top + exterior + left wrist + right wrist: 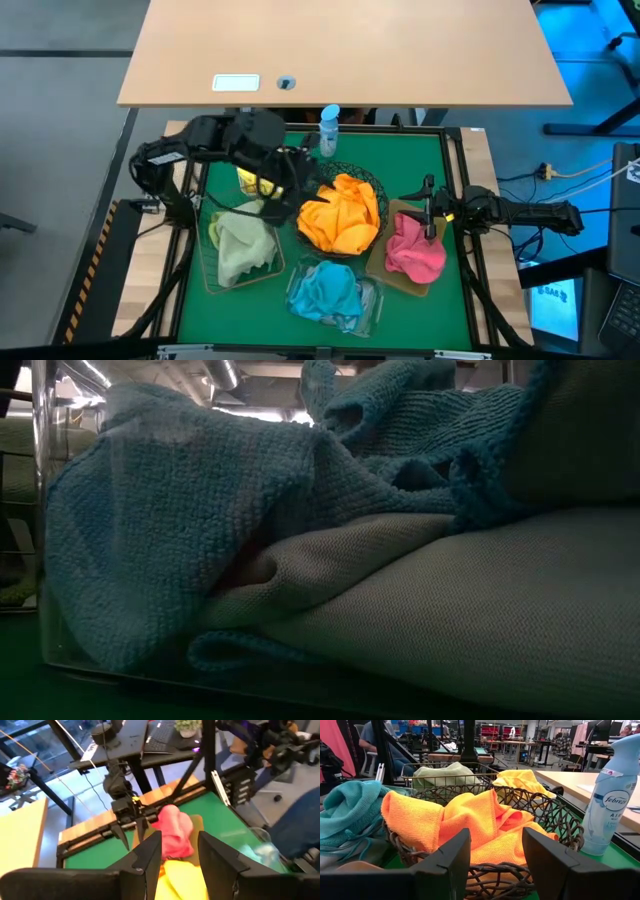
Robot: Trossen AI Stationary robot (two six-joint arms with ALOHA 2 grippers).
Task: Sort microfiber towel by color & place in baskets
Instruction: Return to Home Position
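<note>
My left gripper point(297, 188) point(180, 855) hangs open above the mat, between a yellow towel point(250, 183) and the round black wire bowl point(378, 190) heaped with orange towels point(340, 215). Nothing is between its fingers. Pale green towels point(240, 245) lie in the rectangular wire basket point(210, 283). Light blue towels point(328, 292) fill the clear tray point(372, 300). A pink towel point(412, 250) point(172, 827) lies on the tan tray point(382, 268). My right gripper point(425, 208) point(495, 855) waits open and level at the mat's right edge, facing the bowl point(485, 875).
A blue-capped spray bottle point(328, 130) point(610, 805) stands at the mat's far edge behind the bowl. A tan tabletop point(340, 50) lies beyond it. The low view is filled by the light blue towels point(180, 540) behind the clear tray's wall. Bare green mat point(420, 160) shows at the bottom left.
</note>
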